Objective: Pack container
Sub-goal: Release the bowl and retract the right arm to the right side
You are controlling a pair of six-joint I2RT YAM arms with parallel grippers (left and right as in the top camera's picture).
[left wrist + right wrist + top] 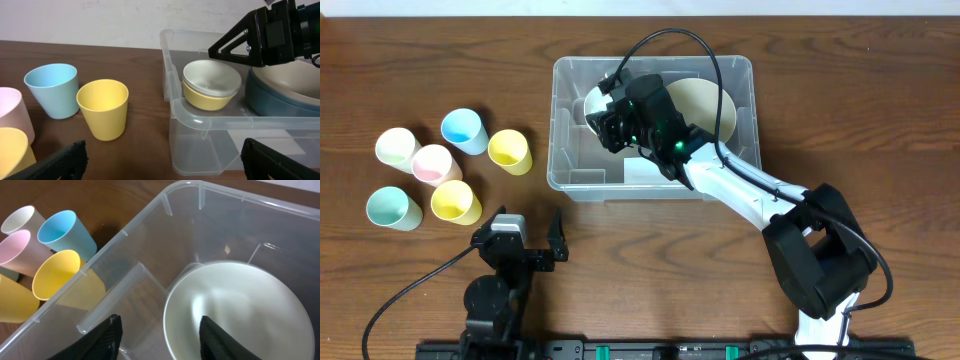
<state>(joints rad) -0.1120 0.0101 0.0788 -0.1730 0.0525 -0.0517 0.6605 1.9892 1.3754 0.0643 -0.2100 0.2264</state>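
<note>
The clear plastic container (655,64) stands mid-table and also shows in the left wrist view (210,145) and the right wrist view (140,240). Inside at its left end sits a white bowl nested in a yellow one (210,87). My right gripper (610,118) is inside the container, open, with its fingers (160,335) just above the white bowl. A beige bowl in a grey-blue bowl (712,100) fills the right end. My left gripper (532,235) is open and empty near the front edge, short of the container (162,162).
Several cups stand left of the container: blue (463,130), yellow (510,151), pink (432,163), cream (396,147), a second yellow (455,202) and mint (392,209). The blue (52,90) and yellow (103,107) cups are ahead of my left gripper.
</note>
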